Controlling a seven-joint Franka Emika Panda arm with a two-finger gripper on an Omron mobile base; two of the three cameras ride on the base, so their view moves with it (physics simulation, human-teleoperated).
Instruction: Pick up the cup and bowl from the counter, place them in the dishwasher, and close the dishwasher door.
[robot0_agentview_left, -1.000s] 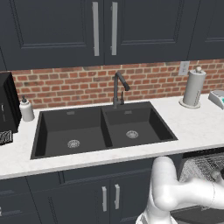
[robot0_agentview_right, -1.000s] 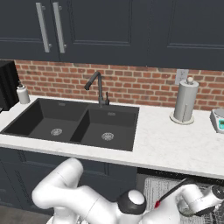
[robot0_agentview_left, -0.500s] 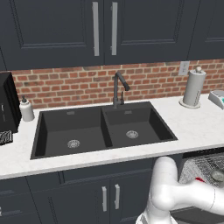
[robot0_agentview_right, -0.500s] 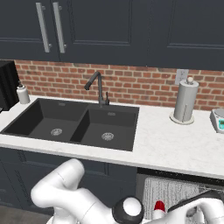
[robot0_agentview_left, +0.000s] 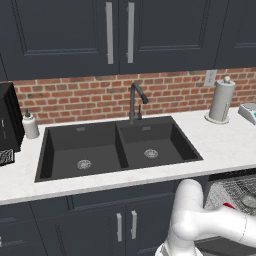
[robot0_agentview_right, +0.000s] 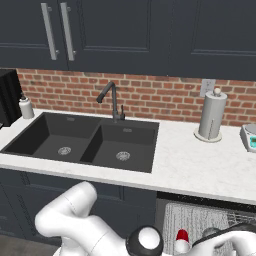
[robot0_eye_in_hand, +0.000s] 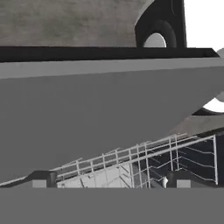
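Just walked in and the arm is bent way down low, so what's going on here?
The robot arm is reaching down into the open dishwasher beside the sink. The red cup already sits in the wire rack. In the hand view the jaws stand open over the rack, holding nothing.

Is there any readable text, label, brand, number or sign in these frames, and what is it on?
None can be read.
The scale at the counter's right end: its display is too small to read.
The soap bottle and paper-towel roll carry no visible lettering.
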